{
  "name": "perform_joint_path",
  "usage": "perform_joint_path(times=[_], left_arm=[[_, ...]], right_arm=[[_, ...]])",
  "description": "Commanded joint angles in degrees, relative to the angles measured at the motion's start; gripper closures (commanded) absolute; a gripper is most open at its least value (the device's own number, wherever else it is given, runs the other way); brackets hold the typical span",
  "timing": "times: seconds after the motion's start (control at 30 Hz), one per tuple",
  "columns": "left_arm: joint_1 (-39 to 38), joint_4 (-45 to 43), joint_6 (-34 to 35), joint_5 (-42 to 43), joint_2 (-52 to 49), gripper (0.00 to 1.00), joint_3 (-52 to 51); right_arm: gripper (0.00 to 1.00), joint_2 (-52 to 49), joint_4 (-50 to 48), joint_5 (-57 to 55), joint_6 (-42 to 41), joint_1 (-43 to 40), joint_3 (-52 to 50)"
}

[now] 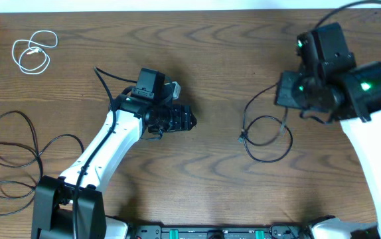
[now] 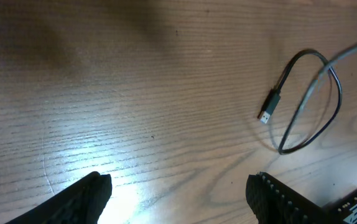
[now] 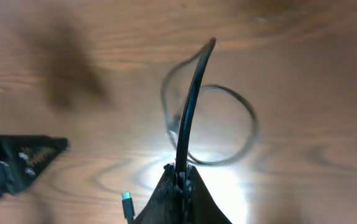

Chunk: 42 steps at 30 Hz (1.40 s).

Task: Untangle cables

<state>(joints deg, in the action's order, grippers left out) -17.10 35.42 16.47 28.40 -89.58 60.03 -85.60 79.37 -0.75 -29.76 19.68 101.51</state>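
Observation:
Three cables lie apart on the wooden table. A short white cable (image 1: 34,52) is coiled at the far left corner. One black cable (image 1: 18,149) sprawls by the left arm's base. The other black cable (image 1: 267,133) loops right of centre, and my right gripper (image 3: 181,171) is shut on a strand of it that rises from the loop (image 3: 228,124). Its plug (image 3: 127,205) lies beside the fingers. My left gripper (image 2: 178,186) hovers open over bare wood, nothing between its fingers (image 2: 85,199). That same cable's plug end (image 2: 268,112) lies ahead and to the right of it.
The left arm (image 1: 111,143) reaches diagonally over the table's middle, the right arm (image 1: 350,86) comes in from the right. The table's far edge (image 1: 177,8) runs along the top. A blurred grey wire (image 2: 315,87) crosses the left wrist view.

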Motion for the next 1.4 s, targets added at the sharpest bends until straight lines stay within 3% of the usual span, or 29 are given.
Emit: perform_joint_path(times=[0.0,0.27,0.4,0.57,0.67,1.03,1.2,1.27,1.37], left_arm=[[-0.1,-0.2,-1.0,0.5,-0.7,0.25,-0.7],[-0.1,1.4,2.9,-6.7,-0.7,0.25,-0.7],[-0.1,1.9,3.3,-8.5,-0.7,0.25,-0.7],[0.0,4.4,12.0,-18.4,-0.7,0.25,-0.7],[0.0,4.6,12.4,-19.0,-0.7,0.25,-0.7],[0.0,4.8,12.4,-19.0,-0.7,0.25,-0.7],[0.0,4.8,12.4,-19.0,-0.7,0.24,-0.7],[0.0,4.9,12.4,-19.0,-0.7,0.25,-0.7],[0.0,4.9,12.3,-19.0,-0.7,0.25,-0.7]], right_arm=[[0.99,-3.3,-4.9,7.5,-0.2,0.5,0.4],[0.99,-10.0,-24.9,31.0,-0.6,0.6,0.4],[0.98,-11.8,-29.7,27.7,-4.3,0.2,0.4],[0.99,-13.6,-34.3,22.6,-8.2,-1.2,0.4],[0.99,-15.1,-37.5,21.0,-11.2,-2.1,0.4],[0.99,-25.3,-35.5,36.4,-7.4,0.2,0.4],[0.99,-29.0,-35.4,35.7,-7.4,2.7,0.4],[0.9,-30.0,-35.2,34.9,-7.4,3.3,0.4],[0.53,-30.8,-34.2,34.0,-5.2,4.0,0.4]])
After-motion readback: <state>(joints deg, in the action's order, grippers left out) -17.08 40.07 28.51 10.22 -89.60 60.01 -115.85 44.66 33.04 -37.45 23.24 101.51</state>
